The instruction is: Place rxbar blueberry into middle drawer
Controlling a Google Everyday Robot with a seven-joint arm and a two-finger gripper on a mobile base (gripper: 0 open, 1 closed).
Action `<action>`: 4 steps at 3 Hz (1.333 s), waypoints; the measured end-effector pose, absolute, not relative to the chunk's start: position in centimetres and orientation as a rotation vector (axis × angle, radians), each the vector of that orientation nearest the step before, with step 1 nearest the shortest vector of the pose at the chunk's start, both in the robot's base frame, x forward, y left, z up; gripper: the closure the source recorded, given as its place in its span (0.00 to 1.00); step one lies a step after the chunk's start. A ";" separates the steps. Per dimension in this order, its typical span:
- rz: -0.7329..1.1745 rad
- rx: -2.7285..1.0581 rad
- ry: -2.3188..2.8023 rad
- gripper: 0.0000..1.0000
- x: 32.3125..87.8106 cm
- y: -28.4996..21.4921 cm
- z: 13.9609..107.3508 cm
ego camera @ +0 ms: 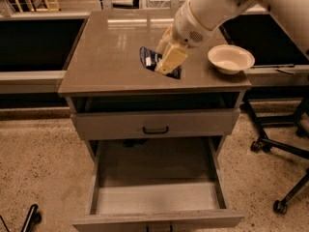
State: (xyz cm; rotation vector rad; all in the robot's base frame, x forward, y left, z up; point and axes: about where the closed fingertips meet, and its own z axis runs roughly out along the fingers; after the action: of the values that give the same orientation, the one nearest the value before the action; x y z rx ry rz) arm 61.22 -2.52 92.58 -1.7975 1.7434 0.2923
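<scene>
Fig.: pale tool (169, 62) angled down with the flat navy-blue wrapped snack bar (150, 60) held above the glossy brown tabletop (106, 57) | wide grey middle drawer (154, 197) stands pulled out below, ready to receive | cream round bowl (231, 58) sits apart.

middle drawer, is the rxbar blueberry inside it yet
No, the rxbar blueberry is held in the gripper above the cabinet top, outside the middle drawer.

No text can be read: the white marks on the rxbar blueberry (149, 59), held in the pincer (167, 67) above the bench (106, 57), are illegible.
</scene>
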 end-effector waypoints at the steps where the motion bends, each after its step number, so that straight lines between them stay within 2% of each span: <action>1: 0.323 -1.823 1.758 1.00 60.1 -1.4 89.8; 3: 0.475 -1.825 1.755 1.00 59.0 1.7 83.4; 4: 0.530 -1.884 1.817 1.00 56.0 2.1 78.2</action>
State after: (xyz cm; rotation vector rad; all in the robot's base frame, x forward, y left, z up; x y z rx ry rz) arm 55.99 2.05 78.21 -1.8835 1.8167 0.5301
